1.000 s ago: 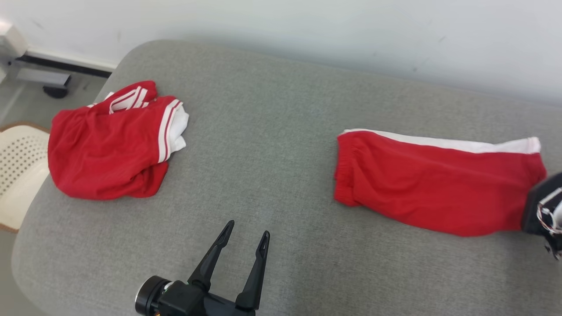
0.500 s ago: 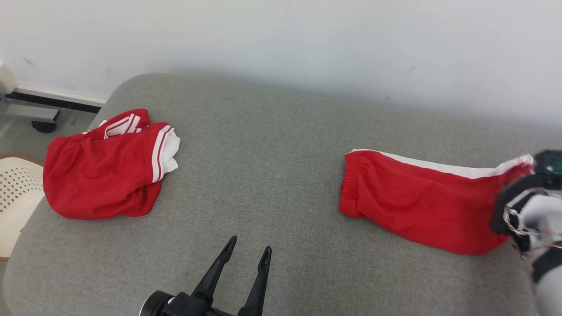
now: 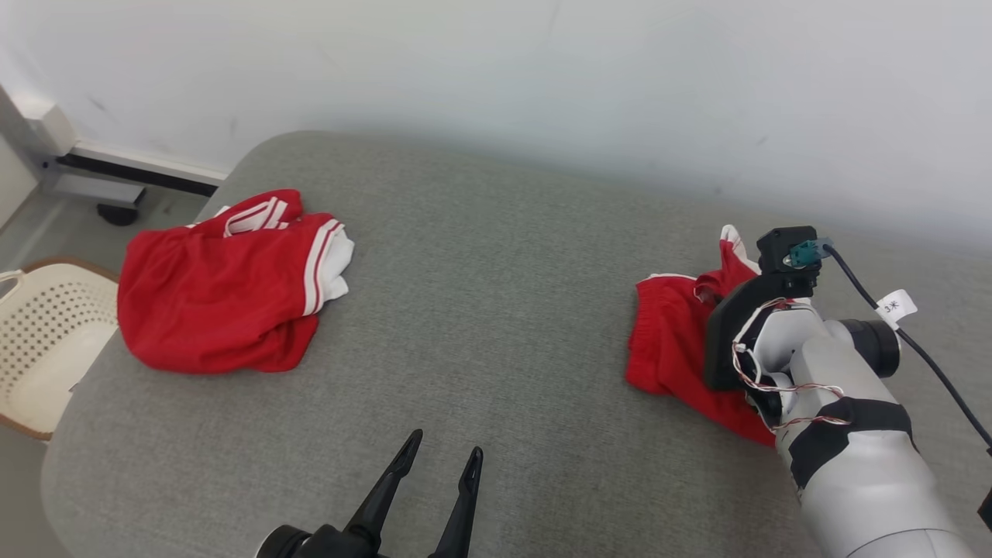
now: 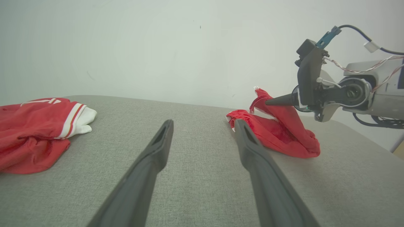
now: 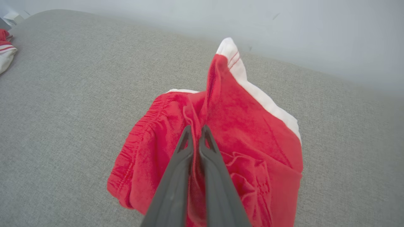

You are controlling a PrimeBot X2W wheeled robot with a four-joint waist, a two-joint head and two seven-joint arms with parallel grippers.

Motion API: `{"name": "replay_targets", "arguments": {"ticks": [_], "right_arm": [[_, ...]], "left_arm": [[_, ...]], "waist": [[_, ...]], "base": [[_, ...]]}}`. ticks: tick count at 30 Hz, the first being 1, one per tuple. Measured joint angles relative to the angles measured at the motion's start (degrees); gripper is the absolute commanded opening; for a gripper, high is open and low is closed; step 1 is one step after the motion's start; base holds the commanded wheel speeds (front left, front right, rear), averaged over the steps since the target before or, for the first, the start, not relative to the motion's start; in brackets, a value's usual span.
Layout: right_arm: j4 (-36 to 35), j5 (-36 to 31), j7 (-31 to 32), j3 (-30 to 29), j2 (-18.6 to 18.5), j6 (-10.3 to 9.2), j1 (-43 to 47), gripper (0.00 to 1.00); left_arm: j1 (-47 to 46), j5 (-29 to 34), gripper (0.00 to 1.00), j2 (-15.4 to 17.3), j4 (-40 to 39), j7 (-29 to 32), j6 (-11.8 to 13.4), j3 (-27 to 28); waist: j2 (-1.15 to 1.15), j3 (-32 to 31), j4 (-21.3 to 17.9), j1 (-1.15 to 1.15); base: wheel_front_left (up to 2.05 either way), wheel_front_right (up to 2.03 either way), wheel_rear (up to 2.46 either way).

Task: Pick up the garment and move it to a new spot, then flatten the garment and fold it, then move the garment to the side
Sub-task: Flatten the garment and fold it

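Red fleece shorts with a white side stripe (image 5: 258,135) lie bunched near the right edge of the grey fabric bench (image 3: 496,310), with one fold raised and pinched in the closed right tool (image 5: 196,128). That thin pinch may slip and drop the fold crooked. Left tool (image 3: 446,446) is open and empty.

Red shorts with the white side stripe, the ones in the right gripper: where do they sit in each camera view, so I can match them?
Head view: red shorts with white side stripe, right of centre, partly behind the pale right forearm.
Left wrist view: shorts right of centre, one end raised.
Right wrist view: shorts centre, pinched in the shut right gripper.
Shared landmark: crumpled red garment with white-striped cuff, far left in every view.
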Motion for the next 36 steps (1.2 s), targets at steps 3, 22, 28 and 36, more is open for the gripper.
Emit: {"name": "replay_targets", "arguments": {"ticks": [3, 22, 28, 36], "right_arm": [[-0.73, -0.02, 1.54, -0.14, 0.81, 0.0, 0.4, 0.0], [-3.99, 7.71, -4.55, 1.31, 1.67, 0.0, 2.14, 1.0], [-6.14, 2.91, -4.53, -2.18, -2.69, 0.0, 5.01, 0.93], [-6.28, -0.49, -2.56, -6.13, -3.82, -0.01, 9.96, 0.0]], "left_arm": [[-0.04, -0.1, 1.0, -0.04, 0.3, 0.0, 0.0, -0.22], [0.48, -0.49, 1.0, 0.07, 1.09, 0.0, 0.02, 0.13], [1.49, -0.49, 1.0, 0.13, 0.69, 0.0, 0.11, 0.08], [1.12, -0.49, 1.0, 0.05, -0.04, 0.0, 0.1, -0.82]], "waist": [[0.0, 0.06, 1.16, 0.0], [0.0, -1.43, 4.17, 0.0], [0.0, -2.25, 2.0, 0.0], [0.0, -0.2, 1.13, 0.0]], "base": [[0.0, 0.0, 0.0], [0.0, 0.0, 0.0], [0.0, 0.0, 0.0], [0.0, 0.0, 0.0]]}}
